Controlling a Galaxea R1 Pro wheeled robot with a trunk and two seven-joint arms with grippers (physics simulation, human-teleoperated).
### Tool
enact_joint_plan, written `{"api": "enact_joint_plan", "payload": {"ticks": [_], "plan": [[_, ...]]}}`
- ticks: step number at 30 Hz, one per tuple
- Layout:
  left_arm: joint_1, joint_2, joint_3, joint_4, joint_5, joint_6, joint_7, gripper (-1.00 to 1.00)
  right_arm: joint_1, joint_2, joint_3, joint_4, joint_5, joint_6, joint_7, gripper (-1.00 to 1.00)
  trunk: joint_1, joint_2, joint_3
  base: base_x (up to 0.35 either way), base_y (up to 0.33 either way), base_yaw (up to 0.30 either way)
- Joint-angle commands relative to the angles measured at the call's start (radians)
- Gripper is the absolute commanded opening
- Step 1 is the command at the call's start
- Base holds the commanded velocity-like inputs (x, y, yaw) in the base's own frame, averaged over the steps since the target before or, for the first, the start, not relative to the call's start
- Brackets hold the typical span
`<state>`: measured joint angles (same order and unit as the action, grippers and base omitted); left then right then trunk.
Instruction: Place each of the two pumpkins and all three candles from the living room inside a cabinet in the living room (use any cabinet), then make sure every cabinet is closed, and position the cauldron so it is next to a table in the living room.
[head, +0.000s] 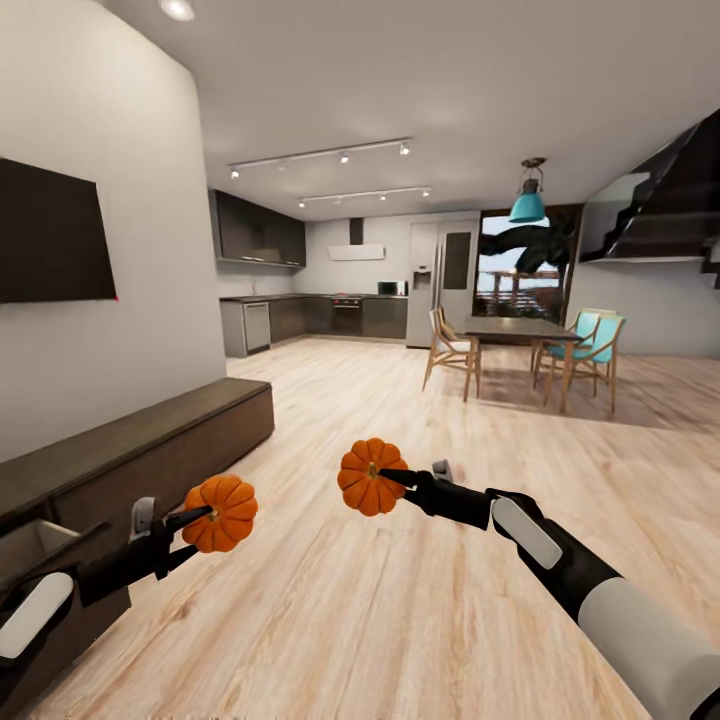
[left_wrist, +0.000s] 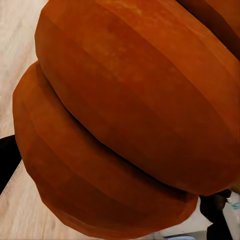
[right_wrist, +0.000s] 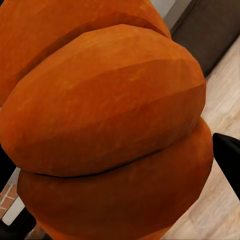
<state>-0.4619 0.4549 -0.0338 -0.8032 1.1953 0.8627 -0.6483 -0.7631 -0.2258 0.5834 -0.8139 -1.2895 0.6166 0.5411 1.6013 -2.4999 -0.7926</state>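
Open-plan living room, pale plank floor (head: 400, 620), kitchen and dining set beyond. Item one — small ribbed bright-orange pumpkin (head: 222, 513), clenched in the left end effector (head: 190, 522), carried just beside the long low dark-brown wood cabinet (head: 150, 440), whose near drawer stands open. Item two — matching orange pumpkin (head: 370, 477), gripped by the right end effector (head: 395, 480) over open floor. Handling, judged: light, rigid, smooth-skinned; round flanks may slip, so grip across the ribs.
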Motion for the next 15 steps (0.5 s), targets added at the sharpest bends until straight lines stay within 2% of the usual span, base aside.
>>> {"api": "enact_joint_plan", "payload": {"ticks": [1, 6, 15], "plan": [[-0.001, 0.001, -0.003, 0.001, 0.006, 0.004, -0.001, -1.00, -0.001, -0.001, 0.003, -0.001, -0.007, 0.003, -0.002, -1.00, 0.000, -0.001, -0.001, -0.138, -0.127, 0.290], [-0.001, 0.001, -0.003, 0.001, 0.006, 0.001, 0.000, -1.00, -0.001, -0.001, 0.003, -0.001, -0.007, 0.002, -0.002, -1.00, 0.000, -0.001, -0.001, -0.192, -0.145, 0.290], [-0.001, 0.001, -0.003, 0.001, 0.006, -0.001, -0.001, -1.00, -0.001, -0.001, 0.004, -0.001, -0.007, 0.003, -0.002, -1.00, 0.000, -0.001, -0.001, -0.019, -0.014, 0.290]]}}
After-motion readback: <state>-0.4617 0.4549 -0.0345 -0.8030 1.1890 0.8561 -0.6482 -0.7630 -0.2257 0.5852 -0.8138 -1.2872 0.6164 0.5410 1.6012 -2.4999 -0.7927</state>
